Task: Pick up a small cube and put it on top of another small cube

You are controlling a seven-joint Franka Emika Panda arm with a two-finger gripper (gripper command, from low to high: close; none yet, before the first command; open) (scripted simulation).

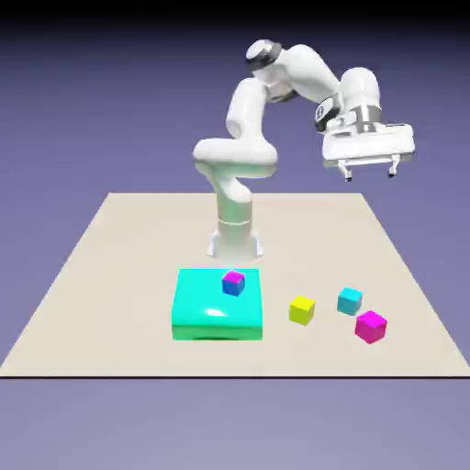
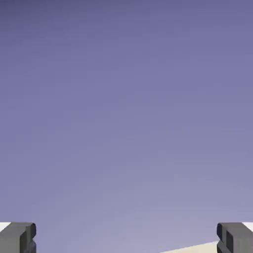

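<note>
Toward the table's point(image 1: 101, 266) near edge, left of the middle in the exterior view, I see the large flat cyan block point(image 1: 218, 310) with a blue cube topped in magenta point(image 1: 234, 283) resting on its far right part; that block is the nearest thing to a container here, and that one cube is all it carries; right of it, in the exterior view, sits the small yellow cube point(image 1: 301, 309), then just beside it and a little farther back the small cyan cube point(image 1: 349, 300), then the small magenta cube point(image 1: 370, 326) nearest the front; all three lie on the bare table, close together but apart; high above them, well clear, hangs my gripper point(image 1: 370, 171), fingers spread wide with nothing between; the hand view shows only backdrop and a sliver of table; I judge the step is the approach: I should bring the hand straight down over the cyan cube, line the fingers so they straddle it without nudging yellow or magenta, then close
</note>
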